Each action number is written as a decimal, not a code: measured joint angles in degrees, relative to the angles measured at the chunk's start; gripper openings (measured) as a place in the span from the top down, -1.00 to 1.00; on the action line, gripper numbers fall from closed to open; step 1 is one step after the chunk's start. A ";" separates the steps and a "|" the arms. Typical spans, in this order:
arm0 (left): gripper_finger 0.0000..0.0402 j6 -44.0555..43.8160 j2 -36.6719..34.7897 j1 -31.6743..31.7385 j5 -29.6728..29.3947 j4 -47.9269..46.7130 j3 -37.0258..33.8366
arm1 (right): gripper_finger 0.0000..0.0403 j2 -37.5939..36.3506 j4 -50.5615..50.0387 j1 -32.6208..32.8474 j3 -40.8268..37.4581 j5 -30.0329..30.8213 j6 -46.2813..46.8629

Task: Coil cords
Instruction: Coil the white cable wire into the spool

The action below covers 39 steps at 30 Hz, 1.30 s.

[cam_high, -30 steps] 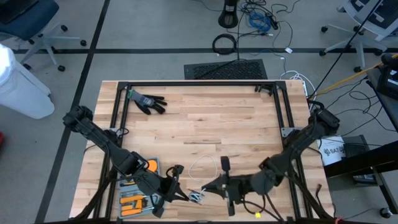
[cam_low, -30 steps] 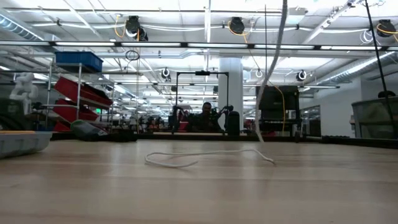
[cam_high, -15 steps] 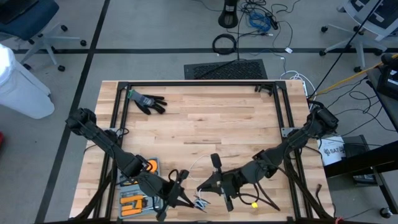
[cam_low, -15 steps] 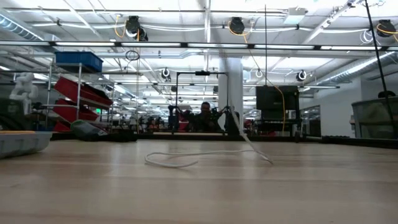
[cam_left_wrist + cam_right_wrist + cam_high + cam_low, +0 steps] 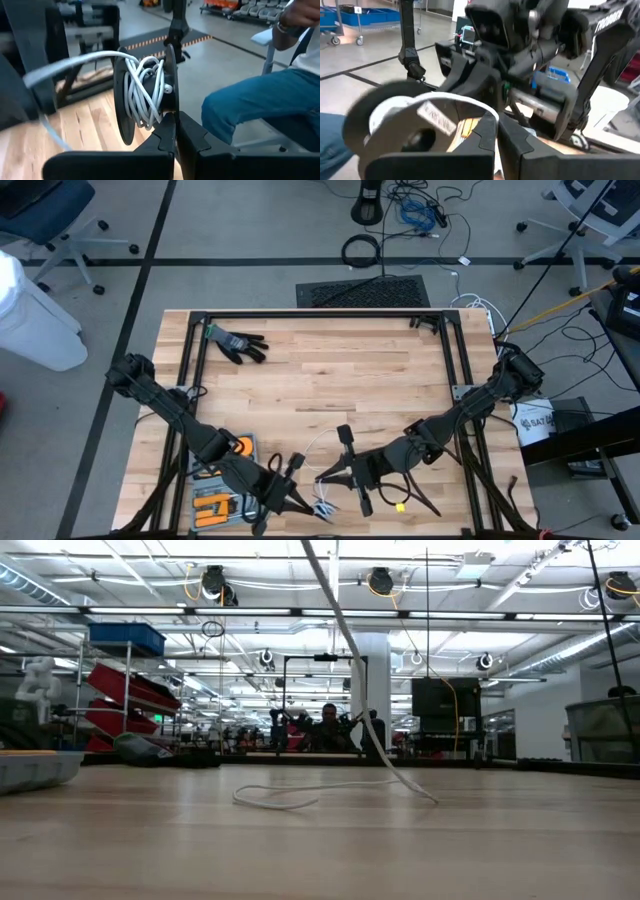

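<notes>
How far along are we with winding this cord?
Partly done: several turns of cord already sit on the spool clamped in the left end effector. In hand: the right end effector appears to pinch the cord, feeding it toward the spool. Left: a loose loop lies on the table, with a strand rising from it.

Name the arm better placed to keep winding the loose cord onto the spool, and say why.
Right, probably. The left gripper is shut on the spool, merely holding it. The right gripper pinches the white cord beside it, so it can likely guide more on.
</notes>
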 joint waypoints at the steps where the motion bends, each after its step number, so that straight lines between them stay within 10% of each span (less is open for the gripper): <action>1: 0.97 0.76 0.00 0.02 0.00 0.75 0.02 | 1.00 0.00 -0.23 -0.02 0.00 -0.08 0.71; 27: 0.97 15.05 -0.02 4.29 6.77 5.65 0.24 | 0.99 0.00 -3.06 -5.22 0.02 -16.31 3.09; 39: 0.97 15.30 -0.07 3.21 9.14 7.52 0.33 | 0.55 -3.74 -13.02 -4.25 0.04 -15.04 10.68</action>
